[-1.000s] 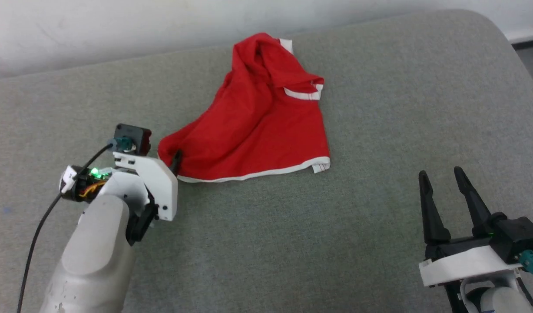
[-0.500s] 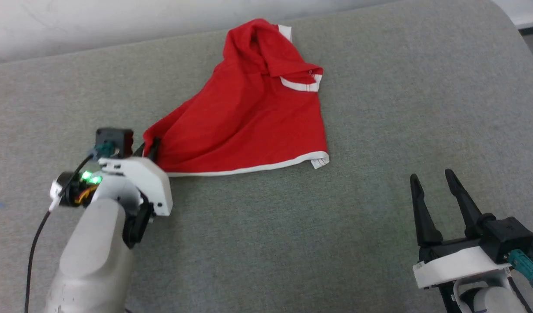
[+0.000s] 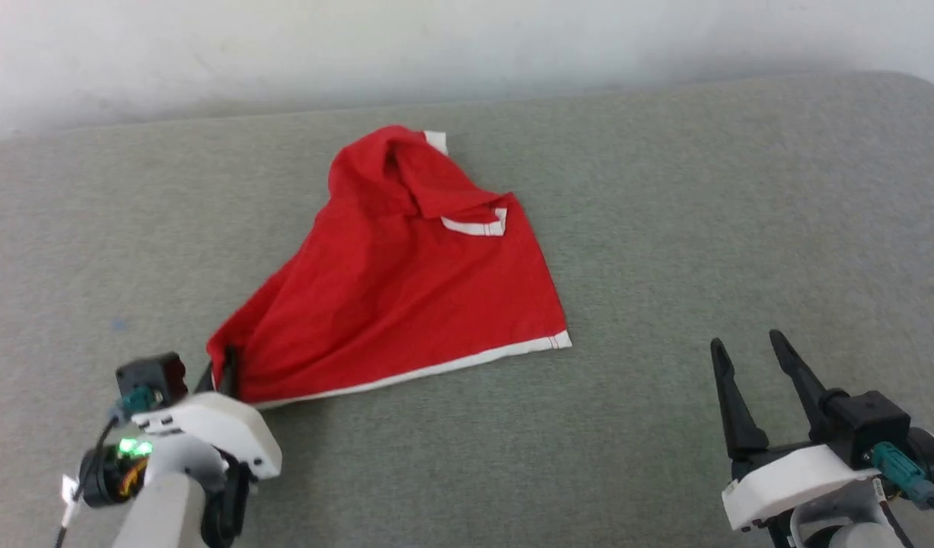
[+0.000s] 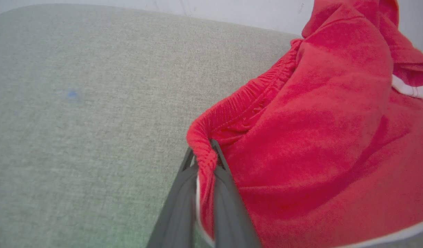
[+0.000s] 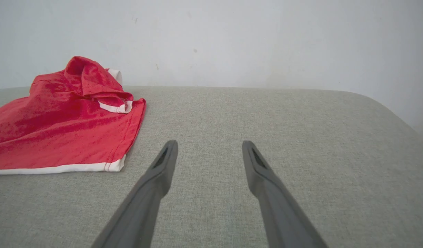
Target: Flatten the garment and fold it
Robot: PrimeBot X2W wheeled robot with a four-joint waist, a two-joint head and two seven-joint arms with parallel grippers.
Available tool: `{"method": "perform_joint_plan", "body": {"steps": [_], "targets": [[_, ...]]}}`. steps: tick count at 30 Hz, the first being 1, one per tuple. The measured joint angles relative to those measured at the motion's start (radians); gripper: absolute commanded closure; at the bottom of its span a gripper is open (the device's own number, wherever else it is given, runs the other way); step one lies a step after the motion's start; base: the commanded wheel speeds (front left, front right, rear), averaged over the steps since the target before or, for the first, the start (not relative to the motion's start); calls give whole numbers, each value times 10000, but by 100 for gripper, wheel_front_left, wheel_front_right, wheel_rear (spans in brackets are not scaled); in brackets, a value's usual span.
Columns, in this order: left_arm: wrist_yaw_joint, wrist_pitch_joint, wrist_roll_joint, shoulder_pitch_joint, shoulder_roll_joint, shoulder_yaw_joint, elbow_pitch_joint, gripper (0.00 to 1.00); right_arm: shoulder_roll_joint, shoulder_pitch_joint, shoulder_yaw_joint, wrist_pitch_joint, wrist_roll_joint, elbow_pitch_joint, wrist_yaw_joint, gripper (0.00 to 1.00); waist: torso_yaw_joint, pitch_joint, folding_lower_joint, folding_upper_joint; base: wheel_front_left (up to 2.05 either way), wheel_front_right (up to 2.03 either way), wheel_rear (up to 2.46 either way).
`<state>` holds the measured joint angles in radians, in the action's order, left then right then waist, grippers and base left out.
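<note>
Step in hand: flattening, at its very start; no fold is made yet. The shorts (image 3: 406, 297) lie in a loose heap, with one part doubled over at the far end.
Where the shorts are: on the grey bench (image 3: 664, 228), left of its middle, with the far end near the wall (image 3: 436, 46) and the white hem (image 3: 436, 371) along the near edge.
Left pincer (image 4: 202, 148): clamped on the shorts. Its two dark fingers pinch a gathered end of the elastic waistband (image 4: 252, 93) at the near-left corner of the heap, and cloth bulges out above the fingertips.
Right pincer (image 5: 209, 144): jaws spread wide with nothing between them, over bare bench, well to the right of the shorts.
Lie of the cloth: the near part is fairly smooth. The far part is bunched, and a leg end with white trim (image 3: 474, 226) is turned back on top.
Next move, as I judge it: the right pincer should go to a second corner, likely the hem corner (image 3: 562, 340) nearest it or the other end of the waistband, and close there. Both pincers can then pull apart to draw the cloth flat.
Risk: the soft cloth may slip from the pinch, or the whole heap may drag over the bench rather than spread.
Count: one pair of shorts, two pincers, one bench.
</note>
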<state>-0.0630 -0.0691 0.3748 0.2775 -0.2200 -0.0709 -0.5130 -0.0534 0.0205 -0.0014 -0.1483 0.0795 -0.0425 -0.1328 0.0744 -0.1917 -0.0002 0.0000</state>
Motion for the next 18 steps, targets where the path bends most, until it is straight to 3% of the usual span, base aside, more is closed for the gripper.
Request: {"method": "perform_joint_plan", "body": {"steps": [3, 4, 5, 13, 18], "targets": [[6, -2, 56, -345, 190, -105, 140, 97, 0, 49, -13, 309, -13, -42, 0, 0, -323, 134, 0, 0, 0, 0, 0], [8, -38, 59, -379, 278, -142, 192, 36, -2, 49, 10, 414, -13, -50, 0, 0, -427, 167, 0, 0, 0, 0, 0], [19, -144, 52, -387, 347, -213, 255, 0, 0, 47, 21, 508, -13, -44, 0, 0, -535, 196, 0, 0, 0, 0, 0], [445, -1839, -625, -387, 403, -510, 1177, 0, -474, -625, 805, 2056, 529, -94, 0, 0, -1275, 407, 2, 2, 0, 0, 0], [577, -1881, -2023, -765, 414, -374, 3812, 0, -629, -1570, 1101, 4178, 1381, -871, 2, 0, -1708, 540, 2, 2, 0, 0, 0]]}}
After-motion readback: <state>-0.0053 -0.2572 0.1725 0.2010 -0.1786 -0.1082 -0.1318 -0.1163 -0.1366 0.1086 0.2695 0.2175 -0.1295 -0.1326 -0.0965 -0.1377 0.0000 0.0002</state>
